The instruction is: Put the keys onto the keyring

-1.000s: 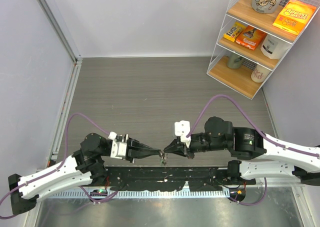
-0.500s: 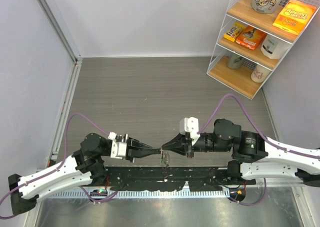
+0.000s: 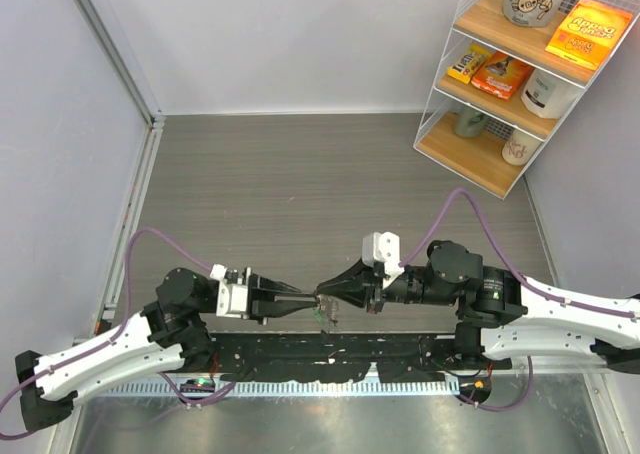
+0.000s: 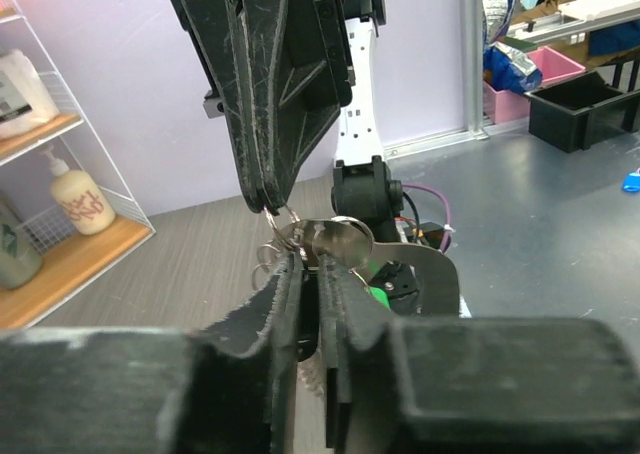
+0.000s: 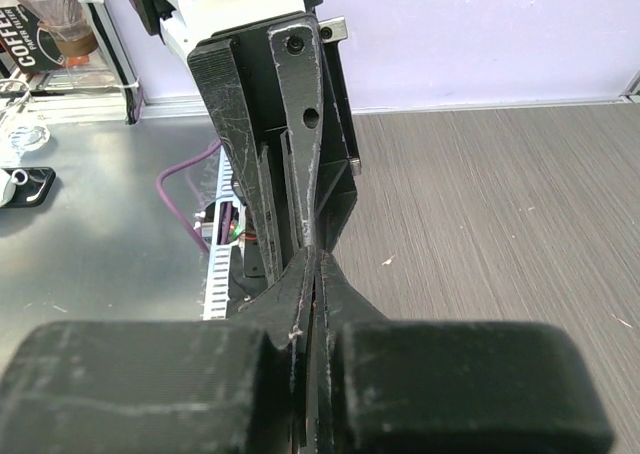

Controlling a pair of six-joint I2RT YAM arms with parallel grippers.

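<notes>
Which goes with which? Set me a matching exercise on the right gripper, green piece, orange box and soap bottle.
Things:
A right gripper
B green piece
C orange box
D soap bottle

Place or state:
1 middle shelf
2 shut
3 bottom shelf
4 on the keyring

Pairs: A-2, B-4, C-1, D-3

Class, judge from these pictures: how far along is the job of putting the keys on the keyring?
Done: the keyring is held up between both grippers, clear of the table. In hand: the right gripper is shut on its thin wire, and the left gripper meets it with only a narrow slit between its fingers. Left: keys can be seen hanging at the ring, but both grippers are still working at it, so count the threading as unfinished.
</notes>
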